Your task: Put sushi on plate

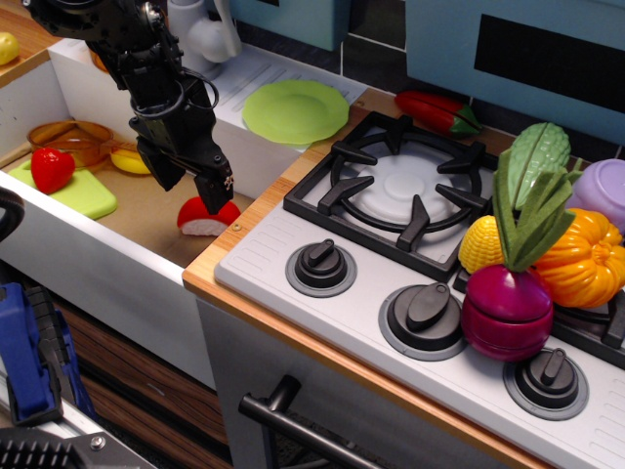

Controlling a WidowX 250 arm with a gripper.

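The sushi (206, 218), a small piece with a red top and white base, lies on the brown floor of the sink near its right wall. My black gripper (190, 188) hangs just above it and slightly to its left. The jaws are open and hold nothing; the right fingertip (219, 189) is right over the sushi's top, and I cannot tell whether it touches. The lime-green round plate (295, 110) lies on the counter behind the sink, beside the stove's far left corner. It has nothing on it.
A red strawberry toy (51, 168) sits on a light green board (86, 195) in the sink's left part, next to an orange bowl (70, 138). A white faucet (203, 31) stands behind. A red pepper (436, 111), the stove burner (398, 186) and toy vegetables (532, 244) are to the right.
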